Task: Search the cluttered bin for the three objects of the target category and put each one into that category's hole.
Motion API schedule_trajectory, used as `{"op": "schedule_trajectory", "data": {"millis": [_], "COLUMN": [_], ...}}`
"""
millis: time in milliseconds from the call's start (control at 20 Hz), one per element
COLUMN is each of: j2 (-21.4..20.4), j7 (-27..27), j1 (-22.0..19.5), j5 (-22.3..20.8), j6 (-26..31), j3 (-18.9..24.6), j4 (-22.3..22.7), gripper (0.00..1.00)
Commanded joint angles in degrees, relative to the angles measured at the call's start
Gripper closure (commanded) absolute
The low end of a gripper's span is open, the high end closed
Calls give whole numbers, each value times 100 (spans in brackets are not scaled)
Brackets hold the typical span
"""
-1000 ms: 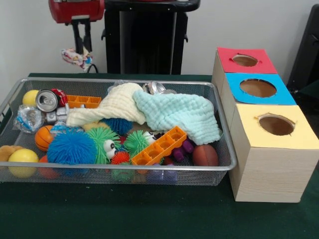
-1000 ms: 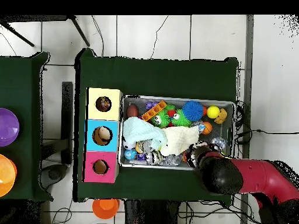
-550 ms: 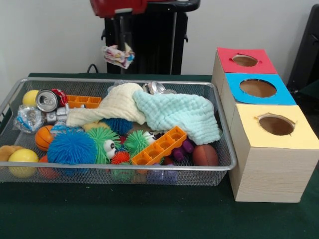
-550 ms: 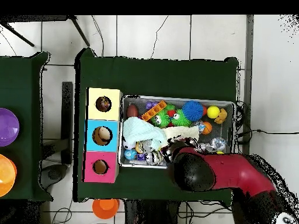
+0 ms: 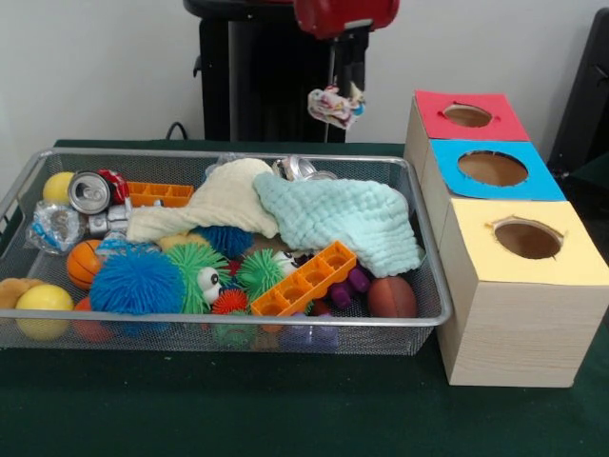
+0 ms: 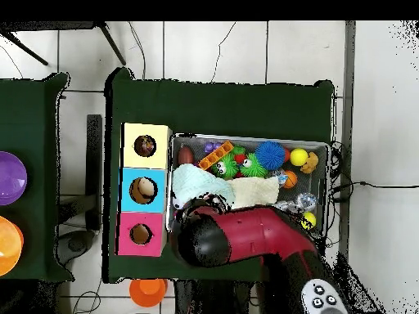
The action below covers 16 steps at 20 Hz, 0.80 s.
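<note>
My gripper (image 5: 340,95) hangs high over the wire bin's (image 5: 238,328) far right rim, shut on a small patterned cloth (image 5: 333,105) that dangles from it. It is just left of the red-topped box and its hole (image 5: 467,115). The blue hole (image 5: 492,168) and yellow hole (image 5: 527,238) follow toward the front. A cream cloth (image 5: 224,200) and a mint cloth (image 5: 347,214) lie across the bin's middle. In the overhead view the red arm (image 6: 245,237) covers the bin's lower edge beside the pink box (image 6: 141,235) and hides the gripper.
The bin also holds spiky balls (image 5: 138,283), orange block trays (image 5: 304,278), a crushed can (image 5: 88,191), a small football (image 5: 391,297), yellow balls (image 5: 43,309) and a basketball (image 5: 84,262). The three boxes stand in a row right of the bin.
The gripper has carried the small patterned cloth from above the bin's left end across to its right end, close to the red box.
</note>
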Motion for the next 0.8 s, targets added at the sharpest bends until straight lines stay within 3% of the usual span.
{"op": "schedule_trajectory", "data": {"millis": [50, 400, 800], "j2": [149, -58, 345], "j7": [2096, 2511, 3315], "j1": [580, 1118, 2229], "j5": [358, 590, 825], "j6": [-397, -692, -1241], "j3": [-889, -1303, -2374], "j4": [-496, -578, -1111], "gripper": [100, 100, 100]}}
